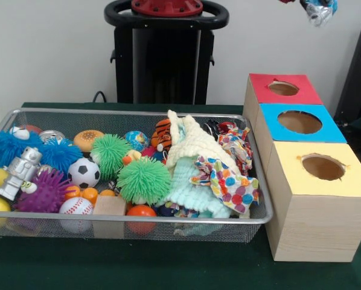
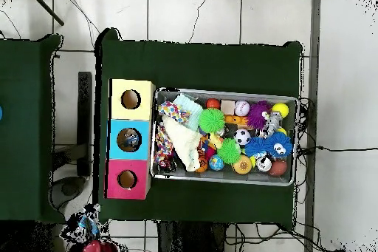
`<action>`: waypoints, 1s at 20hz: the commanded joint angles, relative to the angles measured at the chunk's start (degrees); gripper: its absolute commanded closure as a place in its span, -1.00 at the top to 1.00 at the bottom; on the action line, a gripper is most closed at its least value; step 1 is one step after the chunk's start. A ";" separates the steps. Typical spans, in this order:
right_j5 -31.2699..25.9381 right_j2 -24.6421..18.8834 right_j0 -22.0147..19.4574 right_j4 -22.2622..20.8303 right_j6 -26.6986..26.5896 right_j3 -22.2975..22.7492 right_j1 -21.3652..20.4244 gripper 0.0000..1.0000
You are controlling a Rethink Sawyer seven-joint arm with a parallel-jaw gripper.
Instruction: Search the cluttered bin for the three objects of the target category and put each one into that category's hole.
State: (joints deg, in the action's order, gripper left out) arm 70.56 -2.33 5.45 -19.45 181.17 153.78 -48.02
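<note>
Front view: wire-mesh metal bin [image 1: 132, 225] sits on the green-clothed table [image 1: 168, 272], crammed with toys: green spiky rubber ball [image 1: 143, 179], small black-and-white soccer ball [image 1: 83, 173], silver toy robot [image 1: 20, 172], purple spiky ball [image 1: 44, 192], cream and mint knit cloths [image 1: 192, 163], polka-dot fabric scrap [image 1: 232, 181]. Just beside the bin's right end stands the row of three wooden boxes: red-topped box [image 1: 283, 89] farthest back, blue-topped box [image 1: 300, 122] in the middle, yellow-topped box [image 1: 322, 169] nearest, each with a round hole. Robot gripper [image 1: 318, 11] shows only at the top right edge, up above the boxes, with something shiny blue-silver at its tip; I cannot tell how the pincer stands or whether it grips that. Target category is not readable from the frames.

Judgement: arm is drawn back between picks; next move calls for coming down over the bin and singling out one target among tightly packed neighbours.

Overhead view: bin sits mid-table, boxes touching or just beside its left end. Something dark and bluish lies inside the blue box's hole [image 2: 129, 140], so one item may already be in. Gripper [image 2: 87, 228] hangs off the table's bottom-left corner. White tiled floor [image 2: 192, 12] with cables [image 2: 332, 148] around; second green table [image 2: 29, 127] at left.
</note>
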 commanded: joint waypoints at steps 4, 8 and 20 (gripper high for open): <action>10.02 18.60 8.10 -27.07 20.25 21.44 13.71 -1.00; 12.50 25.24 11.66 -30.74 20.95 21.46 14.74 -1.00; 14.16 43.27 18.51 -42.26 16.65 21.53 15.73 -1.00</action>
State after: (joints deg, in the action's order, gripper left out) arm 77.23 25.35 22.94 -34.04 181.50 145.25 -40.88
